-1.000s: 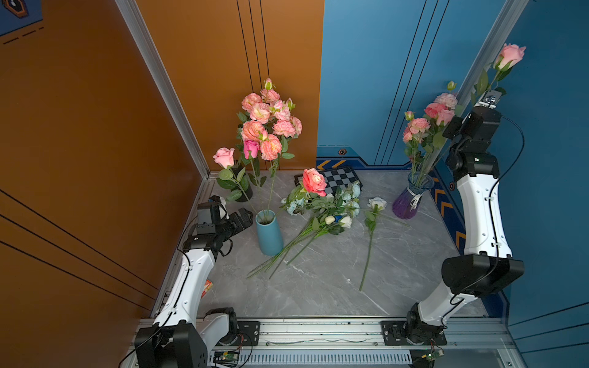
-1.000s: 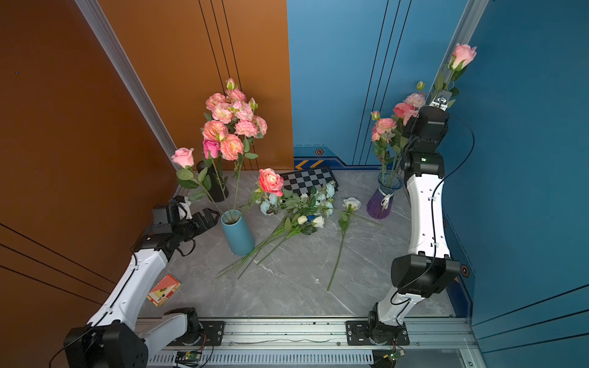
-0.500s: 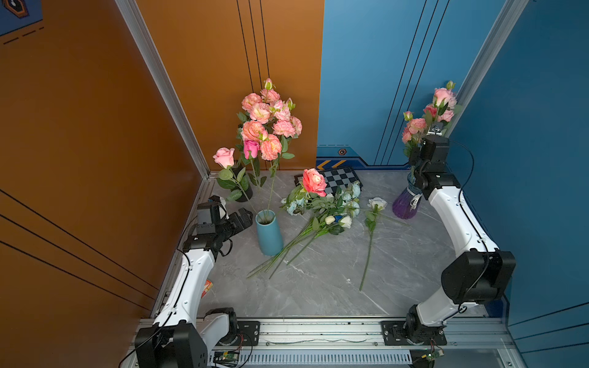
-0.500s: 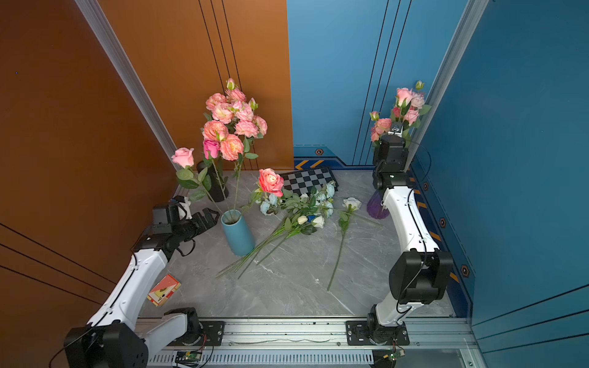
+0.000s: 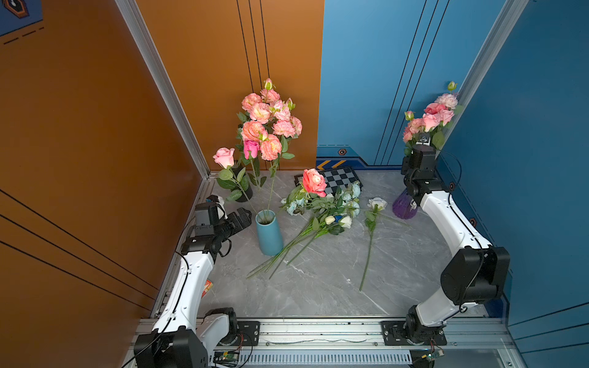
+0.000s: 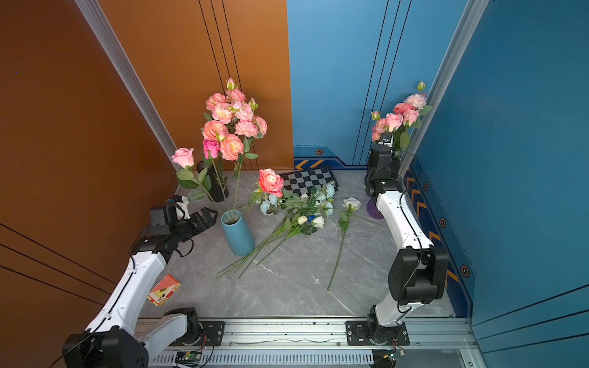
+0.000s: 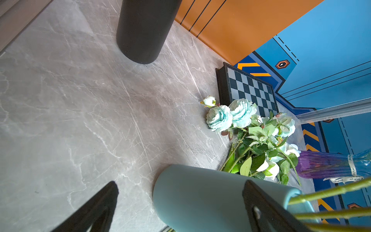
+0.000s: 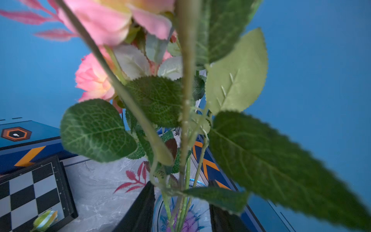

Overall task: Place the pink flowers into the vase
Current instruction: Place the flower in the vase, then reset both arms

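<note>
1. Near-left corner of the worktop point(image 6: 287, 296): one red-and-cream box point(image 6: 164, 289), shown whole in only a top view.
2. The left gripper point(image 5: 244, 218) is spread wide and empty, just beside the teal vase point(image 5: 269, 234). Its wrist view puts one finger point(image 7: 261, 200) across the vase's wall; whether they touch, I cannot tell.
3. Mid-worktop lies one heap of stems point(image 5: 318, 220) with pale blue and white blooms and one salmon rose point(image 5: 314, 182). One white rose point(image 5: 377, 203) lies alone beside it.
4. There are three vases: teal, black vase point(image 6: 215, 181) at the far-left corner, and purple vase point(image 5: 402, 207) by the right edge.
5. The pink flowers point(image 5: 430, 119) stand in the purple vase. A larger bunch point(image 5: 271, 121) rises from the teal vase, too crowded to count.
6. The right wrist view shows the right gripper point(image 8: 180, 184): fingers parted, green stems between them, gripping nothing, above the vase's mouth.
7. Far edge: one chessboard point(image 5: 339, 176).
</note>
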`<state>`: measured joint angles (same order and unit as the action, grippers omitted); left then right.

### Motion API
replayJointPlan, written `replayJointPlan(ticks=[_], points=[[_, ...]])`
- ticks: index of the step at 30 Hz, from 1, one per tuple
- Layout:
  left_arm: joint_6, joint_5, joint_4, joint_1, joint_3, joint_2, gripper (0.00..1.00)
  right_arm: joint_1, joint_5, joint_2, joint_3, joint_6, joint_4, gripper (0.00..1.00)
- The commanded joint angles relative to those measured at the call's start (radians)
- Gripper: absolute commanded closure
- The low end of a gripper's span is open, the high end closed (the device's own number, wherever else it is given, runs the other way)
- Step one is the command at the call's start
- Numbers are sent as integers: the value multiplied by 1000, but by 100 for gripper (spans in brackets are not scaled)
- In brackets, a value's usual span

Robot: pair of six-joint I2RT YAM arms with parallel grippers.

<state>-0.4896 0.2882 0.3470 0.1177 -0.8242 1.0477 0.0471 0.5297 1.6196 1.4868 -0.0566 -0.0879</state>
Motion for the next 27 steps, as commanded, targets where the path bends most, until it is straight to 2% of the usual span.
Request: replayJointPlan(ticks=[1, 3, 6, 9, 12, 14, 18, 21, 24, 27], points=[[-11, -14, -31, 15, 12, -23, 2, 6, 25, -58, -13, 4, -23, 39], [-21, -13, -46, 22, 12, -28, 1, 11, 23, -74, -16, 5, -32, 29], [-33, -16, -61, 23, 10, -26, 1, 16, 18, -106, -25, 12, -39, 18], [-38, -24, -74, 28, 15, -31, 2, 17, 18, -137, -32, 12, -52, 12], [-41, -32, -84, 38, 24, -38, 1, 19, 19, -168, -42, 20, -81, 0], [-43, -45, -93, 50, 31, -46, 1, 22, 15, -198, -62, 35, -100, 0], [-42, -169, -146, 69, 83, -82, 1, 36, -30, -292, -199, 114, -110, 0], [2, -291, -204, 73, 124, -83, 2, 59, -122, -373, -421, 122, 52, 0], [52, -378, -262, 78, 172, -77, 1, 100, -157, -437, -652, 120, 234, 0], [86, -435, -327, 78, 225, -93, 1, 112, -142, -433, -762, 152, 255, 0]])
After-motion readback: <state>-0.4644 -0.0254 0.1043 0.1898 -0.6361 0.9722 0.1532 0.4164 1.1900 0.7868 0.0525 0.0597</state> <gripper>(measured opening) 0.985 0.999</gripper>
